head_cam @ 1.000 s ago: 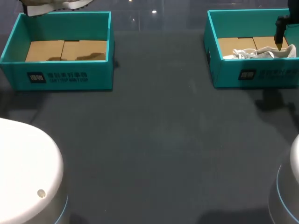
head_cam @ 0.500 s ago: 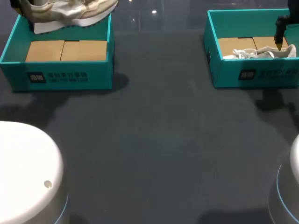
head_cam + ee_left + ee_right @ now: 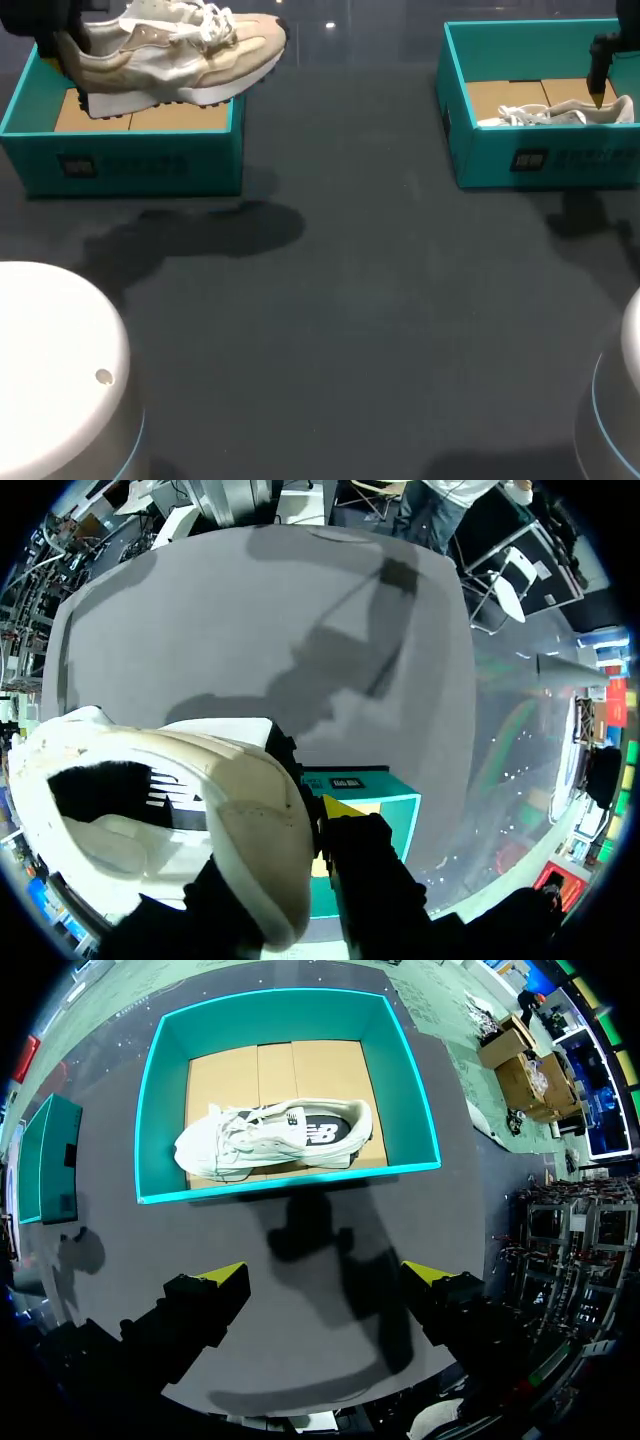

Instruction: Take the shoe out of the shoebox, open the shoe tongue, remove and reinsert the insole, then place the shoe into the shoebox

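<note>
Over the far-left shoebox [image 3: 150, 165], your left gripper [image 3: 305, 830] pinches the beige shoe [image 3: 170, 55] by its heel collar, with the toe jutting out unsupported. On so thin a hold the shoe may twist or slip loose before it reaches the counter [image 3: 350, 300]. Your right gripper [image 3: 325, 1275] hangs spread and empty near the far-right shoebox [image 3: 150, 1110].

The beige shoe [image 3: 175, 55] hides one fingertip of the left claw [image 3: 288, 828] and much of the left shoebox [image 3: 130, 165].
</note>
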{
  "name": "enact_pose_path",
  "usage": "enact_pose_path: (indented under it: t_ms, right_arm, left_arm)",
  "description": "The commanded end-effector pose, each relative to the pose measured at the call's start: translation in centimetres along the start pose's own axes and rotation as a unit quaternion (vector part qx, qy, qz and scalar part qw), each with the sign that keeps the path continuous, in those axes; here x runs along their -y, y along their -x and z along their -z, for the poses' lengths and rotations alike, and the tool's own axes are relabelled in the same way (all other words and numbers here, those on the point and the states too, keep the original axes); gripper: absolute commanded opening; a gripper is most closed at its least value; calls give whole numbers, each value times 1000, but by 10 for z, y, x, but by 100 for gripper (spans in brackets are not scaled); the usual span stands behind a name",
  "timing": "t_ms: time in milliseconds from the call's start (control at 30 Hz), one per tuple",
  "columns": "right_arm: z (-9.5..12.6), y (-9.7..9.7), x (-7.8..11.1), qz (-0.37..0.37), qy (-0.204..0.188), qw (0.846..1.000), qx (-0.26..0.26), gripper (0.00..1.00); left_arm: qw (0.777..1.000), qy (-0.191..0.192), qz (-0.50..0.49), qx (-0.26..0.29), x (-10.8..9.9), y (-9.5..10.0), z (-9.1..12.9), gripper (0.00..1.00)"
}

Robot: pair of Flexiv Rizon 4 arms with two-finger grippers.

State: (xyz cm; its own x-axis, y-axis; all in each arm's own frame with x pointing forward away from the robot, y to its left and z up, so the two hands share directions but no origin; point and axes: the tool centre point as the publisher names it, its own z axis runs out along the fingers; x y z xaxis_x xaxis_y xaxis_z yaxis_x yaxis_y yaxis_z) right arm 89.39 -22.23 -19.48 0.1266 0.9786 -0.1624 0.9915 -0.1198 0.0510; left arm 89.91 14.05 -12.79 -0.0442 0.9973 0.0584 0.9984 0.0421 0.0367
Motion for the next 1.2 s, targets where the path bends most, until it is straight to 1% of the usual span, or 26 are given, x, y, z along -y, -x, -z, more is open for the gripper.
enact_pose_path:
  t_ms: [33,167,267,333,633,700,767,867,967,1133,1200]
  right_arm:
    - [0,0,1,0,1,1000,0,100]
    - [0,0,1,0,1,1000,0,100]
    - [0,0,1,0,1,1000,0,100]
    - [0,0,1,0,1,1000,0,100]
    - [0,0,1,0,1,1000,0,100]
    - [0,0,1,0,1,1000,0,100]
    - [0,0,1,0,1,1000,0,100]
    - [0,0,1,0,1,1000,0,100]
    - [0,0,1,0,1,1000,0,100]
    - [0,0,1,0,1,1000,0,100]
    - [0,0,1,0,1,1000,0,100]
  left_arm:
    - [990,140,-9,-13,52,15,4,0]
    - [989,144,-15,-14,79,33,0,0]
    - [991,133,-8,-4,97,50,-3,0]
    - [994,112,-17,1,107,63,-5,0]
    - [994,112,-17,1,107,63,-5,0]
    - [993,113,-33,-26,110,68,-22,0]
    - [994,98,-49,-20,117,81,-35,0]
    - [994,86,-62,-20,127,102,-50,0]
    - [994,75,-79,-17,140,121,-59,0]
    - [995,40,-92,-5,154,147,-74,0]
    - [995,33,-94,-6,161,157,-80,0]
